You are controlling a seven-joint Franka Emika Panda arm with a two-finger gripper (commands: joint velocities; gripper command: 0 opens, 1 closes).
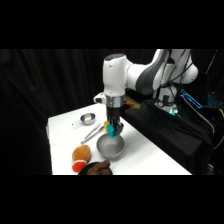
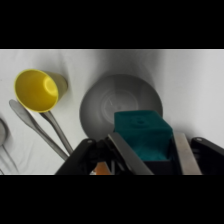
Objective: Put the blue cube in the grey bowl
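The blue cube point(image 2: 142, 135) is a small turquoise block held between my fingers; in the side view the blue cube point(image 1: 110, 130) hangs just over the far rim of the grey bowl point(image 1: 110, 146). My gripper point(image 1: 112, 131) comes down from above and is shut on the cube. From the wrist, the grey bowl point(image 2: 110, 102) lies right beneath the cube, its inside bare, and my gripper point(image 2: 150, 150) grips the cube at both sides.
A yellow cup point(image 2: 39, 90) stands upright beside the bowl, with metal tongs point(image 2: 42, 127) next to it. A shiny metal cup point(image 1: 88, 119) stands further back. An orange-brown soft toy point(image 1: 80, 156) and a dark object point(image 1: 97, 168) lie at the table's front edge.
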